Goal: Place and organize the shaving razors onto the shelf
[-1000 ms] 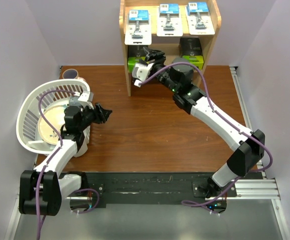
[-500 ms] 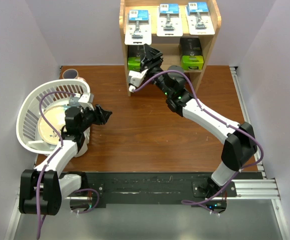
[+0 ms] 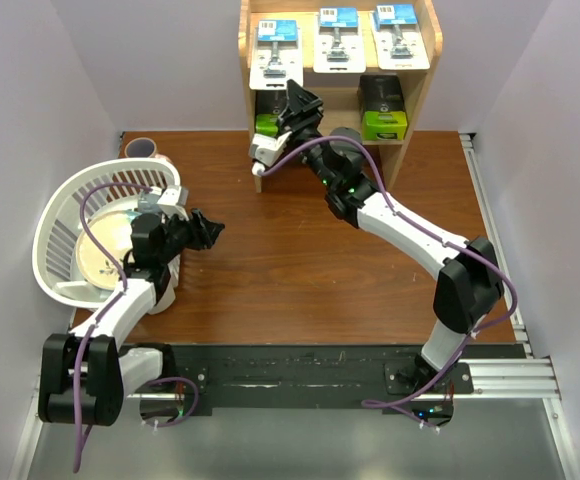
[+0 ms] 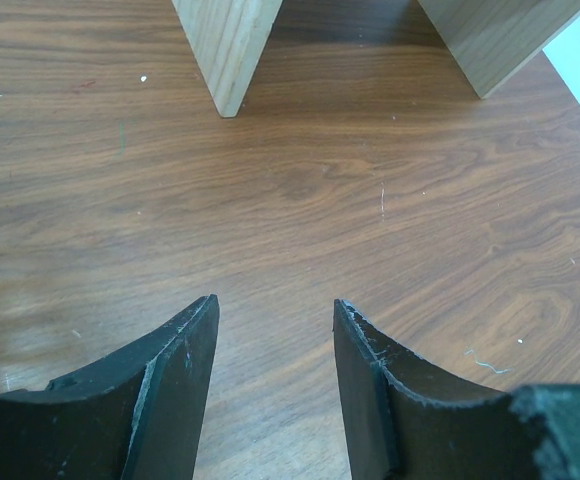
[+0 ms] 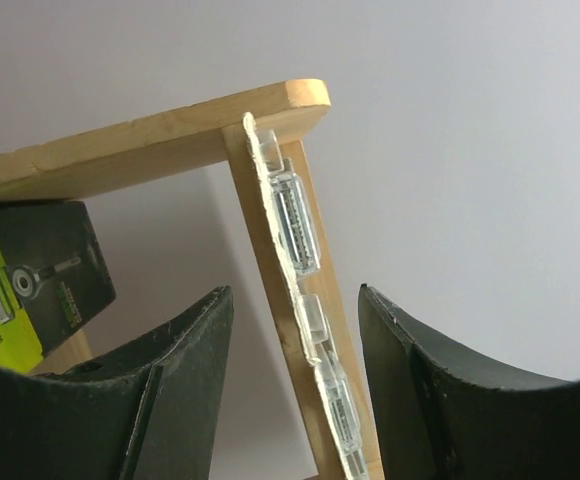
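The scene was lit brightly and evenly from above, and only soft, faint shadows were cast on the dark brown wood-grain tabletop [image 3: 300,250]. A pale sheen was seen on that surface in the left wrist view. The black fingers [image 5: 170,390] of the right gripper [image 5: 295,295] were rendered slightly soft against a washed-out pale wall [image 5: 460,120].

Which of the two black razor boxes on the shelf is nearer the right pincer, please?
The left box; the right pincer sits just in front and partly covers it, while the right box stands clear.
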`<action>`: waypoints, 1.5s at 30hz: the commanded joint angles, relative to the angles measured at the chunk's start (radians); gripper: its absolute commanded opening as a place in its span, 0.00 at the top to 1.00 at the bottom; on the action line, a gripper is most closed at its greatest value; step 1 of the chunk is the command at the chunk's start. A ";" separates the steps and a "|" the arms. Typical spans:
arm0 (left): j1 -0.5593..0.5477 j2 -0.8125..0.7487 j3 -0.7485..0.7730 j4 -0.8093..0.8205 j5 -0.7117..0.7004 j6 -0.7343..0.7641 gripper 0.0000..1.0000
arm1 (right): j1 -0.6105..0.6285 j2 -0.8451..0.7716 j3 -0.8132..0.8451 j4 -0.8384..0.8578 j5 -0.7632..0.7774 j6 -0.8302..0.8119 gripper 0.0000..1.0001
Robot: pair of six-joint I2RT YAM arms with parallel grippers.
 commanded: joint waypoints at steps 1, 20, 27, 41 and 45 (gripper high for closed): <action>0.011 0.013 0.013 0.067 -0.007 -0.004 0.45 | 0.004 0.007 0.070 0.054 0.015 -0.020 0.44; 0.010 0.070 0.031 0.128 -0.004 -0.040 0.46 | -0.012 0.076 0.204 -0.110 0.048 -0.035 0.67; 0.010 0.067 0.037 0.119 -0.004 -0.035 0.46 | -0.012 0.096 0.221 -0.123 0.035 -0.069 0.83; 0.010 0.050 0.037 0.104 -0.005 -0.024 0.46 | -0.013 0.106 0.267 -0.169 -0.004 -0.103 0.93; 0.010 0.048 0.037 0.102 -0.005 -0.023 0.46 | -0.016 0.112 0.270 -0.186 -0.020 -0.136 0.96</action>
